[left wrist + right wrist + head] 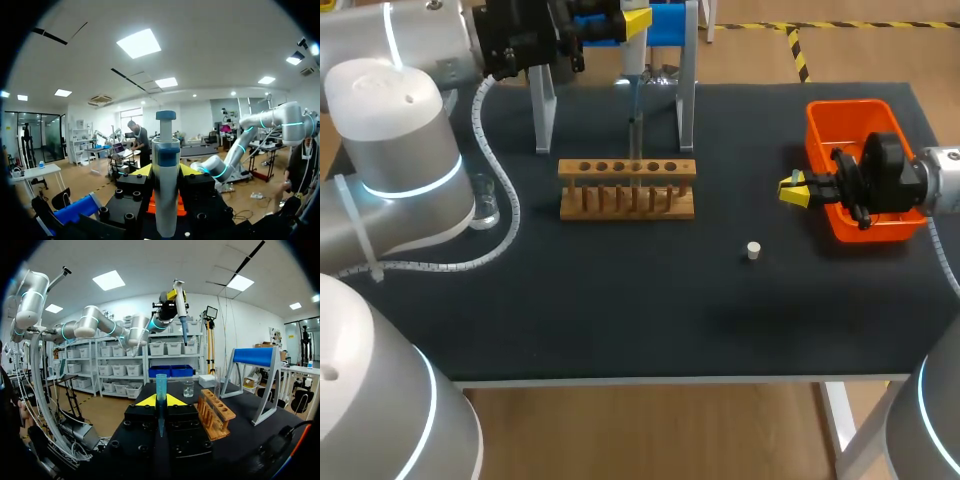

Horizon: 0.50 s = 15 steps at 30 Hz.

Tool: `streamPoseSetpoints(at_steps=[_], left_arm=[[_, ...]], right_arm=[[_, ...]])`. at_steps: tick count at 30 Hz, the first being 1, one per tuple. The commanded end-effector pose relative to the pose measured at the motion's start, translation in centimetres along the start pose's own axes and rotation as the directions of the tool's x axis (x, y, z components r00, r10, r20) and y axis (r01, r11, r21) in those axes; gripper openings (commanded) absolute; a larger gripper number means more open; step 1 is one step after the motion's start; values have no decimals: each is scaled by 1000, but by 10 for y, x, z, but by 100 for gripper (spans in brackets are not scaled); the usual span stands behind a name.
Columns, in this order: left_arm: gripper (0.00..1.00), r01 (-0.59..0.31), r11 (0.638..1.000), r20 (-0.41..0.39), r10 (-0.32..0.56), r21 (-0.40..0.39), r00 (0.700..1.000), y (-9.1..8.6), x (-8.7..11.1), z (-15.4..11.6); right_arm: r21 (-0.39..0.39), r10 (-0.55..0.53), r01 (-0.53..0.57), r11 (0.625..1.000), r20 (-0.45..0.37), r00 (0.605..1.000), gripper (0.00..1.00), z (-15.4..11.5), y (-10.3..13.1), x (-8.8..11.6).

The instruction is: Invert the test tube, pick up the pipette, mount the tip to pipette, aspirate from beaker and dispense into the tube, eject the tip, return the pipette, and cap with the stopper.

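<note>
Our left fingers [142, 170] are closed narrow on the grey-and-white pipette with a blue plunger [165, 190], gripping its body from both sides and holding it upright. In the head view it hangs high over the back of the table [620, 320], its shaft pointing down towards the wooden test tube rack [627, 188]. Our right fingers [145, 400] are pinched on a translucent blue pipette tip [160, 395], which stands on end between the yellow pads with its narrow end down. That hand sits at the left wall of the orange plastic bin [820, 125]. A clear glass test tube [217, 382] stands upright in one hole of the rack. Behind the rack is the blue-topped pipette stand on grey legs [670, 25]. A small glass beaker [485, 205] rests on the table well left of the rack, close to our left arm. The small white stopper [753, 250] lies alone on the dark table, in front of the rack and apart from the bin
</note>
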<state>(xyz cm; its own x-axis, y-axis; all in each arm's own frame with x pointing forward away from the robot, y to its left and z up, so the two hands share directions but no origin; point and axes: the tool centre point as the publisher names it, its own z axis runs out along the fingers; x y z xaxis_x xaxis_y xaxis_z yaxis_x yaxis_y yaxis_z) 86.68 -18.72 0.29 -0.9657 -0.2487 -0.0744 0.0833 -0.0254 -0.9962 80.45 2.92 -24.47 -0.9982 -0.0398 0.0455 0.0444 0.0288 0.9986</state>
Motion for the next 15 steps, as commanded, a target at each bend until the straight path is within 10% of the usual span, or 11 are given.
streamPoseSetpoints(at_steps=[1, 15], left_arm=[[0, -1, 1000, 0, 1, 0, 1000, 0, 0, -1], [0, -1, 1000, 0, 1, 0, 1000, 0, 0, -1]], right_arm=[[2, 0, 0, 1000, 2, 1000, 0, 0, 0, 1], [31, 28, -29, 999, 33, 999, 0, 23, -4, -10]])
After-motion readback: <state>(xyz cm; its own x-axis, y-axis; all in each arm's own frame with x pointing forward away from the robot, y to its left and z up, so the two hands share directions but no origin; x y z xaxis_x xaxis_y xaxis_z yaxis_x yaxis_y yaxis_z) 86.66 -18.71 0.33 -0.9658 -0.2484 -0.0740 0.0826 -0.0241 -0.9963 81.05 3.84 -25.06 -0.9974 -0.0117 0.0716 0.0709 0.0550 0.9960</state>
